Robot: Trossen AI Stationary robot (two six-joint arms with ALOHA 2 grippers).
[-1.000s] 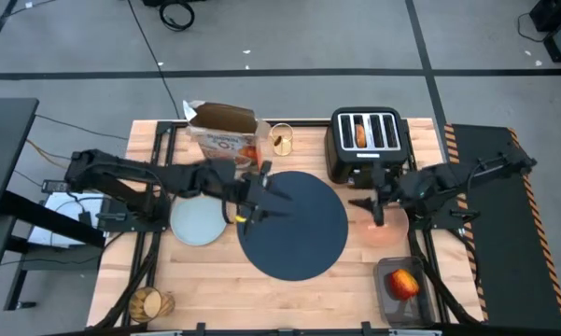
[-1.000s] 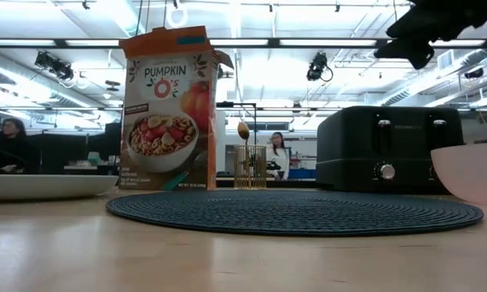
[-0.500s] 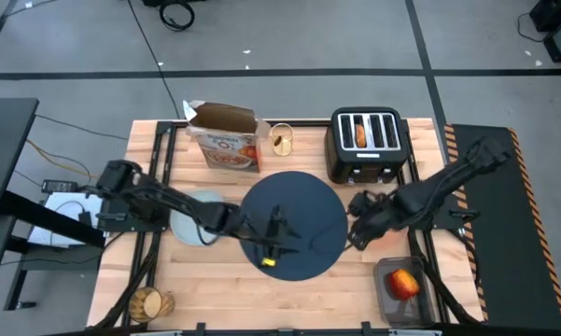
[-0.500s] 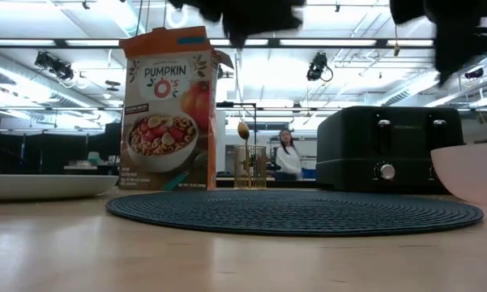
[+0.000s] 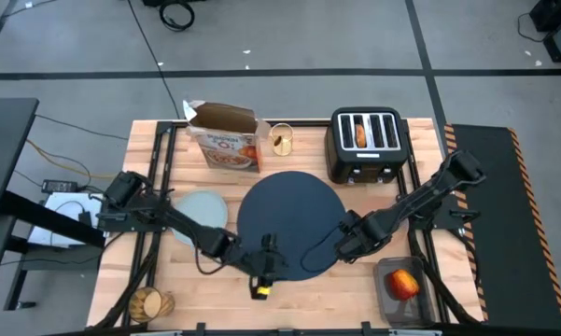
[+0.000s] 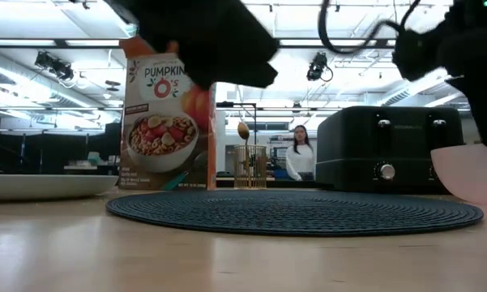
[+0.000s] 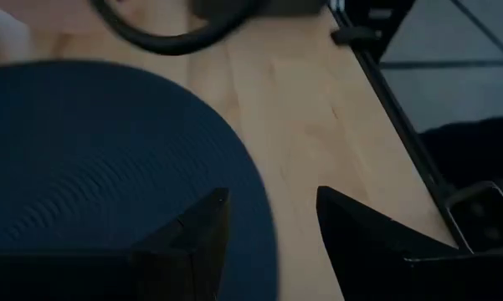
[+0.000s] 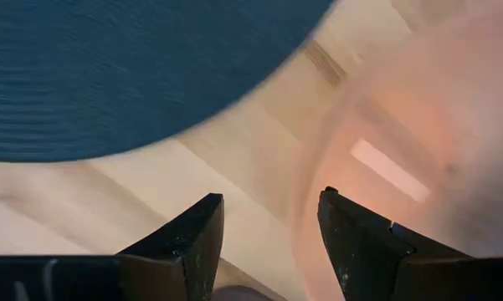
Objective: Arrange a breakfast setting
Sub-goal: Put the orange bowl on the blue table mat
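Hovering over the near edge of the navy placemat [image 5: 289, 224], the left claw [image 7: 268, 221] stands part-open and empty; the mat lies just under and beyond it; the right claw [image 8: 268, 226], also part-open and empty, hangs nearer the pinkish bowl [image 8: 418, 150], between mat and bowl; the plate [image 5: 198, 217] waits left on the worktop [image 5: 182, 271], the toaster [image 5: 366, 142] stands behind.

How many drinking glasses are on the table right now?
1. One amber glass stands at the near left corner of the table. A gold wire holder, with a spoon in it, stands at the back between the cereal box and the toaster.
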